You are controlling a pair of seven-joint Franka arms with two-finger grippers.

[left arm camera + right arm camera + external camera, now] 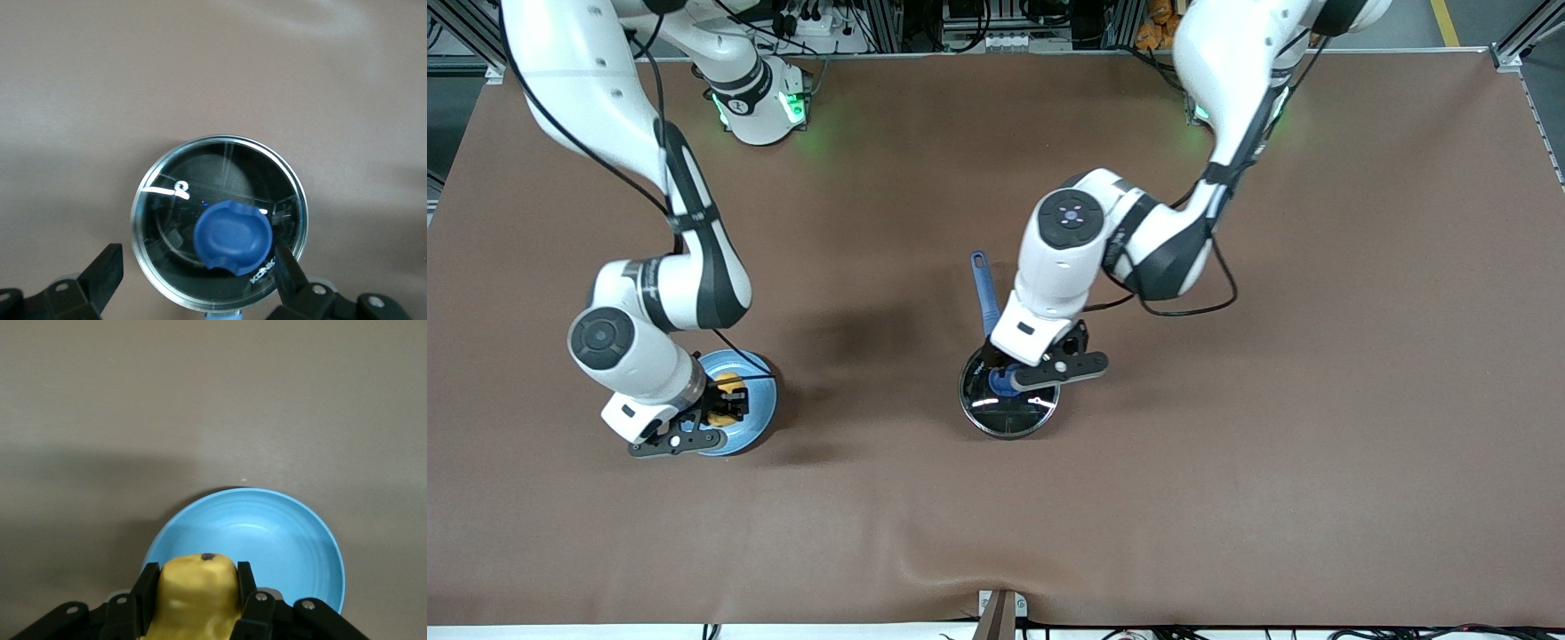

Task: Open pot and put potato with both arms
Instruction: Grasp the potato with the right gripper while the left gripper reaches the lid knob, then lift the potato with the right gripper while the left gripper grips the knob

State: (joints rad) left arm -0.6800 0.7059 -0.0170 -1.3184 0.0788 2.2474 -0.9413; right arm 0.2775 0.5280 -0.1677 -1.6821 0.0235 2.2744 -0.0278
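I see two white arms reaching down to a brown table. My right gripper is over the blue plate, which sits toward the right arm's end of the table. Its two black fingers are squeezed tight on the potato, one on each side of it. The potato is yellow and bumpy, with a tiny dark spot on top. From the right wrist view I see it over the plate, close to the rim, but I cannot tell if it touches the plate or is held above it. The rest of the plate is bare and shiny. My left gripper is over the pot, which stands near the middle of the table, well apart from the plate. The glass lid is on the pot, and I can see the black inside through it. The lid has a shiny steel rim and a blue knob in the middle. The left gripper's fingers are spread wide open, one on each side of the knob, and they hold nothing. They are not touching the knob. The pot's long blue handle sticks out away from the front camera, toward the arms' bases, and part of it is hidden under the left arm.
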